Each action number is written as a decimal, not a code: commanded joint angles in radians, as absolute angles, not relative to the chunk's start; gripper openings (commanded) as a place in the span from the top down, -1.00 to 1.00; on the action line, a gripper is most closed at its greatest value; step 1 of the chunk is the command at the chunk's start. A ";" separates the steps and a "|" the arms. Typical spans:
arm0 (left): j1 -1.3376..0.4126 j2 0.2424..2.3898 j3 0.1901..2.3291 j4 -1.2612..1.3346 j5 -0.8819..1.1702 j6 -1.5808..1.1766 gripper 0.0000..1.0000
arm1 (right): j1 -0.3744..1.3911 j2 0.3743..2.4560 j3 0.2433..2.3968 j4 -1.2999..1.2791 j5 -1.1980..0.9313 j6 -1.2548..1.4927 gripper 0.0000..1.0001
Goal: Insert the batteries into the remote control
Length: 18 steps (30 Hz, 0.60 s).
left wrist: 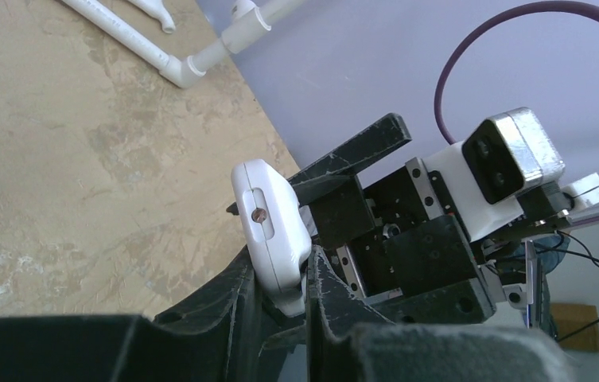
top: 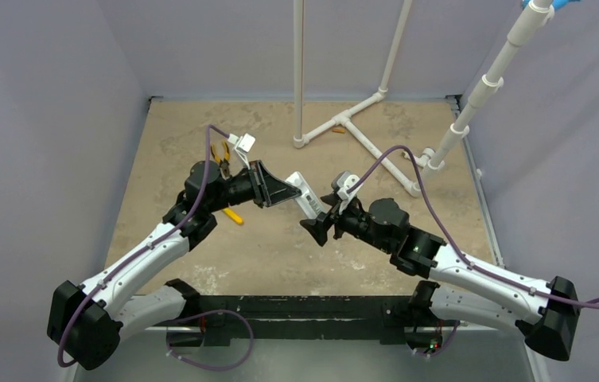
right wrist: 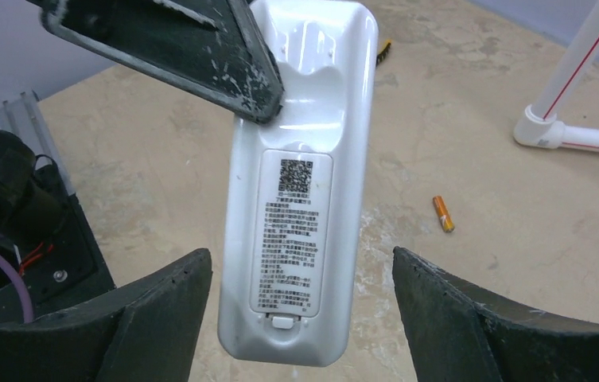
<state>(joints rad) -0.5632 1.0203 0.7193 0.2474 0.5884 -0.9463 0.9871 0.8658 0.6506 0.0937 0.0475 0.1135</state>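
Bright, even light, soft shadows, glare on the remote control [right wrist: 300,199], wrist foregrounds blurred

Robot lab bench [top: 169,151], grey screen walls [top: 41,103], white PVC frame [top: 298,72]

Top external: fixed, high above the near edge, facing down and forward over the whole surface [top: 280,255], the farthest view of the three. Left wrist: close, looking along the left gripper [left wrist: 288,298] at the remote control [left wrist: 270,227] end-on, a strip of surface beyond; right wrist: close, looking down past the right gripper [right wrist: 300,259] onto the remote control's back. Shared by all three: remote control, surface, white pipe frame [top: 367,139].
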 commanded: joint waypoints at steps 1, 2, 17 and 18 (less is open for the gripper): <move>-0.559 1.002 0.710 0.310 0.585 -0.936 1.00 | 0.982 0.886 0.696 0.109 0.086 0.124 -0.57; -0.559 1.002 0.705 0.311 0.575 -0.942 1.00 | 0.982 0.887 0.695 0.111 0.066 0.119 -0.52; -0.559 1.035 0.707 0.334 0.528 -0.971 0.87 | 0.982 0.891 0.686 0.106 0.056 0.075 0.56; -0.559 1.041 0.706 0.349 0.524 -0.978 0.75 | 0.982 0.896 0.696 0.095 0.053 0.077 0.76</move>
<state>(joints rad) -0.5632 1.0256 0.6910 0.2722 0.5449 -0.9543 0.9848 0.8967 0.6518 0.0822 0.0650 0.0898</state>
